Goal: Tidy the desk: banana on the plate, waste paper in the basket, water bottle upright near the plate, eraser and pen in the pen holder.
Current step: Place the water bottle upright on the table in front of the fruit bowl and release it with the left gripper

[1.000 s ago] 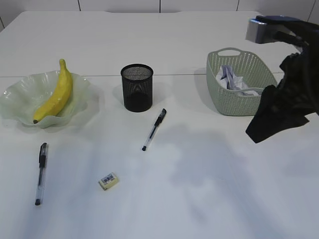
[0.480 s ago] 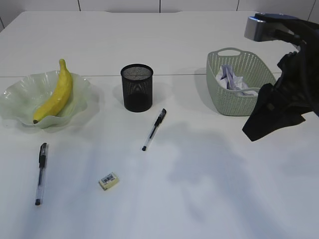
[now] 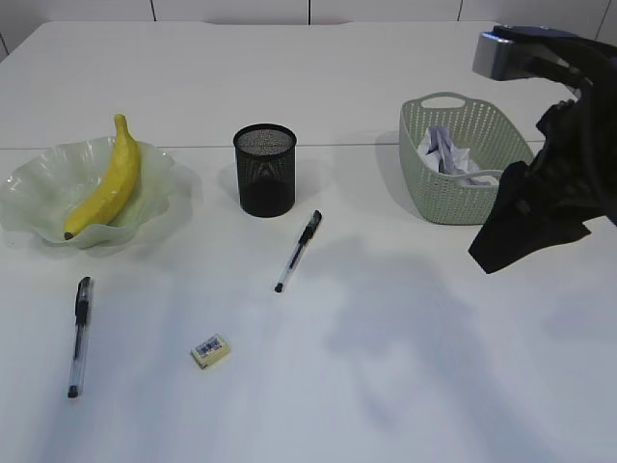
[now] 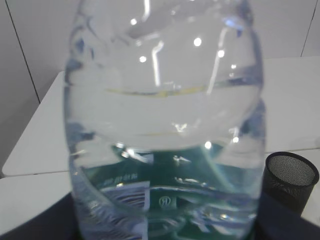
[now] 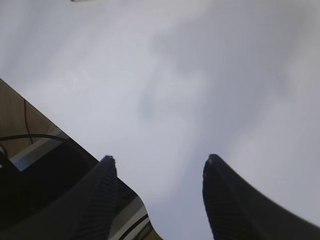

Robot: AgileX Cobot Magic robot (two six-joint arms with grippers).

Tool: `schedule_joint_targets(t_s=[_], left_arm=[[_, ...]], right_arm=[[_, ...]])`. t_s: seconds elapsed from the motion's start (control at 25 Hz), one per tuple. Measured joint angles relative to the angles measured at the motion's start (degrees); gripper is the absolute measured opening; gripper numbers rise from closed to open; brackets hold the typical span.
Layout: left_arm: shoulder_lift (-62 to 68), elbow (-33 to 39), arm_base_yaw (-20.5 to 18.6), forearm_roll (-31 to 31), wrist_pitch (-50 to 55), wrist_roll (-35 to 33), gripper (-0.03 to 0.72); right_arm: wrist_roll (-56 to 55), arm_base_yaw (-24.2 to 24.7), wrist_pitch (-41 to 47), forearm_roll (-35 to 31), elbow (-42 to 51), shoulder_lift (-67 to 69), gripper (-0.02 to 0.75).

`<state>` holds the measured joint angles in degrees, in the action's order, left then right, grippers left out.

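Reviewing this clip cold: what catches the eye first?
The yellow banana lying in the ruffled plate at far left. Centre stands the black pen holder, a pen just in front of it. In the left wrist view, a clear water bottle fills the frame.

Your right arm [image 3: 554,188], draped in black cloth at the right edge of the exterior view, now sits slightly further left and higher than a second ago, covering more of the basket's [image 3: 424,154] near right corner.
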<state>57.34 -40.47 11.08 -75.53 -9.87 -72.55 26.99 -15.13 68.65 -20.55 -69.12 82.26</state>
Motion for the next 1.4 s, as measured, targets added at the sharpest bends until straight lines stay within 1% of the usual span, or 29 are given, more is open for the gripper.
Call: schedule_joint_targets(t_s=[0.16,0.24,0.32,0.36,0.4,0.52,0.64,0.88,1.04,1.08,1.16,1.4], left_arm=[[0.0,0.0,0.0,0.4,0.0,0.0,0.410],[0.0,0.0,0.0,1.7,0.0,-0.1,0.410],[0.0,0.0,0.0,4.4,0.0,1.1,0.410],[0.0,0.0,0.0,6.6,0.0,3.0,0.410],[0.0,0.0,0.0,8.9,0.0,5.3,0.410],[0.0,0.0,0.0,19.5,1.2,16.6,0.410],[0.0,0.0,-0.5,32.2,3.4,27.6,0.410],[0.0,0.0,-4.0,55.0,7.9,50.4,0.410],[0.0,0.0,-5.6,67.6,9.9,61.6,0.410],[0.0,0.0,-6.1,69.6,10.4,64.1,0.410],[0.0,0.0,-6.5,73.0,10.8,67.1,0.410],[0.8,0.0,-6.8,73.5,10.6,68.9,0.410]], right_arm=[[0.0,0.0,0.0,0.0,0.0,0.0,0.407],[0.0,0.0,0.0,0.0,0.0,0.0,0.407],[0.0,0.0,0.0,0.0,0.0,0.0,0.407],[0.0,0.0,0.0,0.0,0.0,0.0,0.407],[0.0,0.0,0.0,0.0,0.0,0.0,0.407],[0.0,0.0,0.0,0.0,0.0,0.0,0.407],[0.0,0.0,0.0,0.0,0.0,0.0,0.407],[0.0,0.0,0.0,0.0,0.0,0.0,0.407],[0.0,0.0,0.0,0.0,0.0,0.0,0.407],[0.0,0.0,0.0,0.0,0.0,0.0,0.407],[0.0,0.0,0.0,0.0,0.0,0.0,0.407],[-0.1,0.0,0.0,0.0,0.0,0.0,0.407]])
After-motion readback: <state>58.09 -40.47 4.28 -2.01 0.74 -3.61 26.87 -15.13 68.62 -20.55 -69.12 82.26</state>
